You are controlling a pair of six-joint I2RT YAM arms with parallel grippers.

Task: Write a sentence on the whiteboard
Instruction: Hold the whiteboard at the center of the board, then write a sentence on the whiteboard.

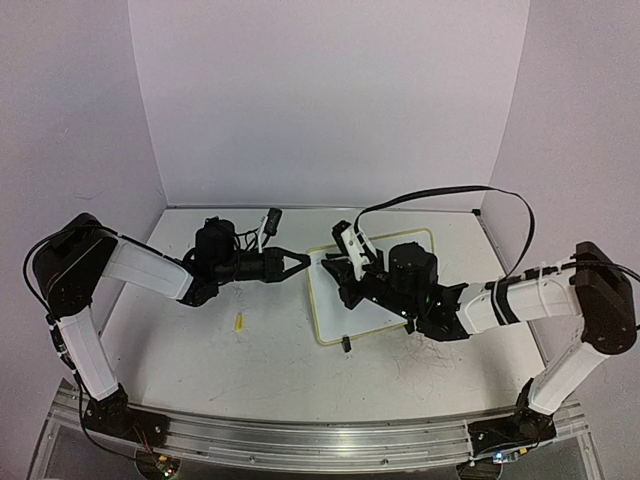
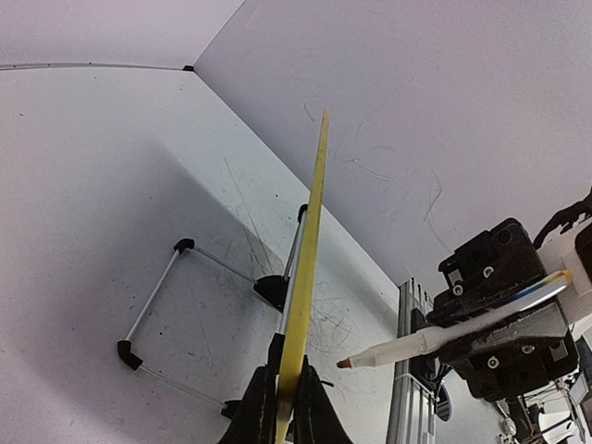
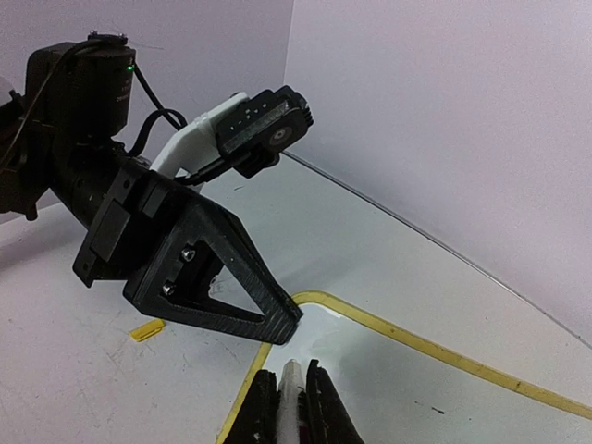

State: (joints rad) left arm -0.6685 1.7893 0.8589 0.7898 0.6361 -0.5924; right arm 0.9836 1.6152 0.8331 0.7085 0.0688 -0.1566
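Yellow-rimmed whiteboard [image 1: 340,315] edge clamped in L pincer [image 1: 303,259]; R pincer [image 3: 292,400] grips marker [image 2: 435,339]. Next: lower tip onto board, steady pressure.

Three plain pale lilac walls close in the scene: a back wall [image 1: 330,100] on the far side, with a left wall [image 1: 70,110] and a right wall [image 1: 585,110] angling toward the near side. Below them lies a white tabletop [image 1: 200,350], evenly lit and scuffed with faint grey scribbles. An aluminium rail [image 1: 300,440] runs along its near edge.
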